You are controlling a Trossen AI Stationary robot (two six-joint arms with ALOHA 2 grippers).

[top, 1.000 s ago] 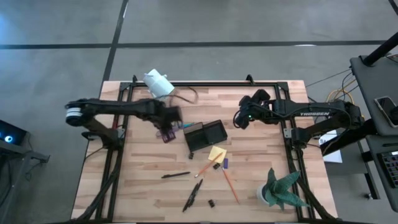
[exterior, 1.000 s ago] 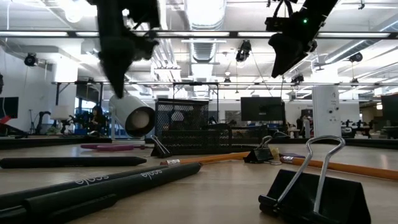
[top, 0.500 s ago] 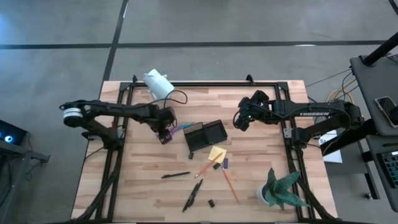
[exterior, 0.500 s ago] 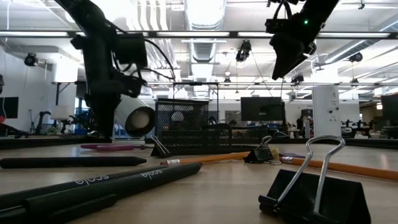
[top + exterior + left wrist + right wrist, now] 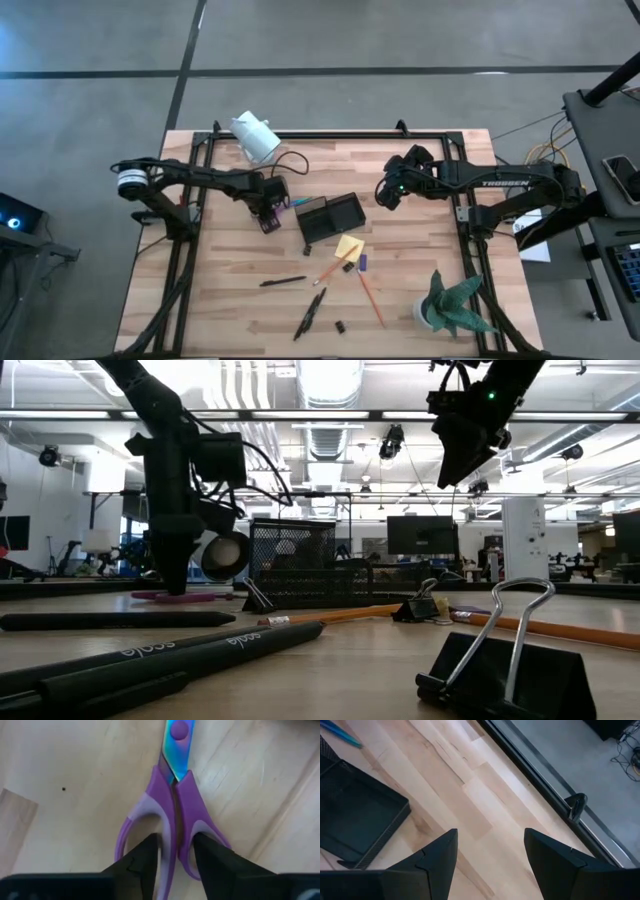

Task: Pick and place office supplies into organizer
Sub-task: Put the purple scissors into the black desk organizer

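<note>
While your left gripper (image 5: 175, 860) sat low on the counter (image 5: 420, 225), its fingers (image 5: 142, 865) narrowly straddled the scissors (image 5: 172, 827) handles, left of the organizer (image 5: 331, 217). Your right gripper (image 5: 490, 865) hovered right of it, fingers wide and empty.

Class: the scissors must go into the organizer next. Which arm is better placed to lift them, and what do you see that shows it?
Left. The left gripper is down at the scissors, its fingers straddling the handles. The right gripper hangs open above bare table beyond the organizer, away from the scissors.
</note>
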